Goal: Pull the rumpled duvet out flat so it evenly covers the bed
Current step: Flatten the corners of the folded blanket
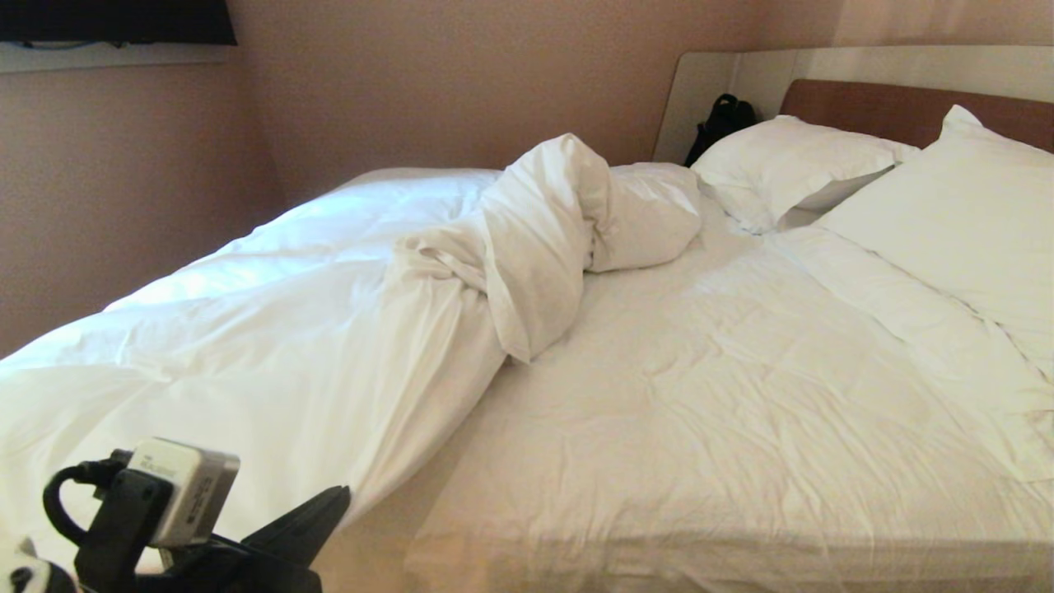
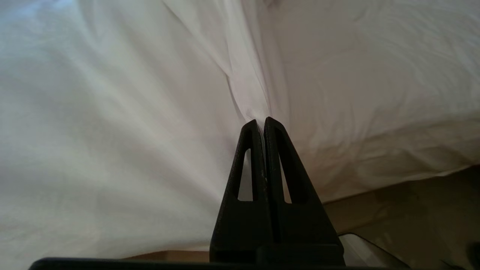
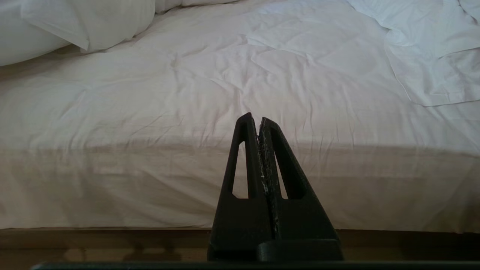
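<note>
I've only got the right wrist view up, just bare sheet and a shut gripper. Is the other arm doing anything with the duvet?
Observer: Yes. The left gripper is shut on a pinched fold of the duvet at the near side of the bed.
Operator: Is the duvet flat yet?
Observer: No. In the head view it is twisted into a tall bunch mid-bed, with bare sheet to its right.
Operator: Are the pillows covered?
Observer: No, both pillows lie uncovered by the headboard.
Operator: And my right gripper?
Observer: The right gripper holds nothing, off the bed's edge.
</note>
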{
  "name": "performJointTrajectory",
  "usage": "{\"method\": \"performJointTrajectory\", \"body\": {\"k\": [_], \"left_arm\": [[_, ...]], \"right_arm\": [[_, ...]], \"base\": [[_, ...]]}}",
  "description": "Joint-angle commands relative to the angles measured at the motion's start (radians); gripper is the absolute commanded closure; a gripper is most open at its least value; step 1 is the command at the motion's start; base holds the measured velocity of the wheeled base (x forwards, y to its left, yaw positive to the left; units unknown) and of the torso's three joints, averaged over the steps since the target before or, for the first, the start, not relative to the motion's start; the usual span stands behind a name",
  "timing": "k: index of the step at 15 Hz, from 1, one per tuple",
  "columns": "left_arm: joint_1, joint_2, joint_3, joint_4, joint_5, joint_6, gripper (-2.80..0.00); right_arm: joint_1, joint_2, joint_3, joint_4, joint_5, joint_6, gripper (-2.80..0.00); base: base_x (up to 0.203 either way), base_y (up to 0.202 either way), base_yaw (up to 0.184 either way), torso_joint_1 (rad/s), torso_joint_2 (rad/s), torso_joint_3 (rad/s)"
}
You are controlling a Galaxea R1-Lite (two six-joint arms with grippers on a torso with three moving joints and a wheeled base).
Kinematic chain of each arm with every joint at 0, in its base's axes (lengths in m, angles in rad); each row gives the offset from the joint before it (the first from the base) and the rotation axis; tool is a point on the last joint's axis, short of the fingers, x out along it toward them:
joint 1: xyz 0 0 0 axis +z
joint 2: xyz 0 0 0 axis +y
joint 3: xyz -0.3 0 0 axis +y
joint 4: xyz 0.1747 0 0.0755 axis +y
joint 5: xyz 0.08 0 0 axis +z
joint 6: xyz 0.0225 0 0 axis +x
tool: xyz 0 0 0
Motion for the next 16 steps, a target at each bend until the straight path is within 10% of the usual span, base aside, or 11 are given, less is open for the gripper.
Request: {"method": "performJointTrajectory", "body": {"k": [1,16], "left_arm": [[-0.029,-0.023,0.0,0.004,0.003,-0.003,0.0],[-0.096,-0.304,0.006,0.323,-0.067,0.001,0.0]], "right_arm": [[0.0,0.001,0.0,0.0,0.0,0.0,0.0],[0.0,0.001,0.0,0.0,0.0,0.0,0.0]], "base": [[0.0,0.0,0.0,0.0,0.0,0.0],[0.0,0.0,0.0,0.0,0.0,0.0]]}}
